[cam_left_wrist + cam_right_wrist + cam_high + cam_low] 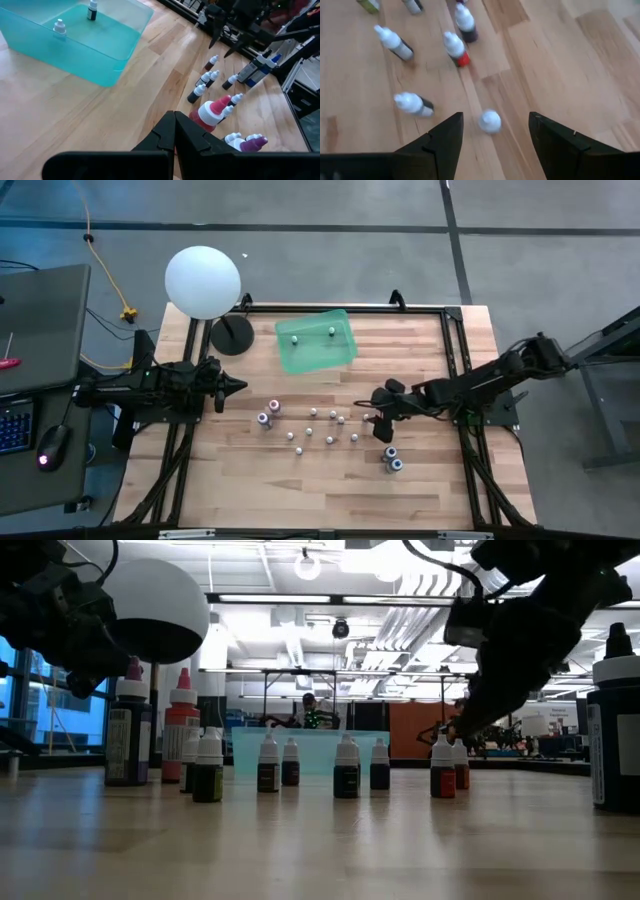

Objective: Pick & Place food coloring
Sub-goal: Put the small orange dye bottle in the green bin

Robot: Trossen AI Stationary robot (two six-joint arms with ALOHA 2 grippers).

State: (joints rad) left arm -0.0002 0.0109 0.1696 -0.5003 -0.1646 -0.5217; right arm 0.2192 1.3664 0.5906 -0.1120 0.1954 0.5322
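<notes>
Our job: we put the little food coloring bottles into the green tray [345, 355].
Tray: it sits at the far side of the table [250, 480], and two bottles are already in it [331, 331].
Bottles left: most stand in a loose bunch in the middle of the table [313, 430], and a few bigger ones stand at the left and right ends of the bunch.
Right gripper [381, 423]: it hangs at the right end of the bunch, fingers spread wide, holding nothing.
Next bottle: in the right wrist view we see one white cap [490, 120] right between our two open fingers, and below them.
How it stands: the bottle is upright, so its long way points up at the fingers.
Neighbours: another bottle [413, 103] is just beside the left finger, so we think going down needs care.
Left gripper [232, 386]: it waits at the left side of the table, fingers shut, holding nothing.
Nearer arm: the right arm is much nearer to this bottle.
</notes>
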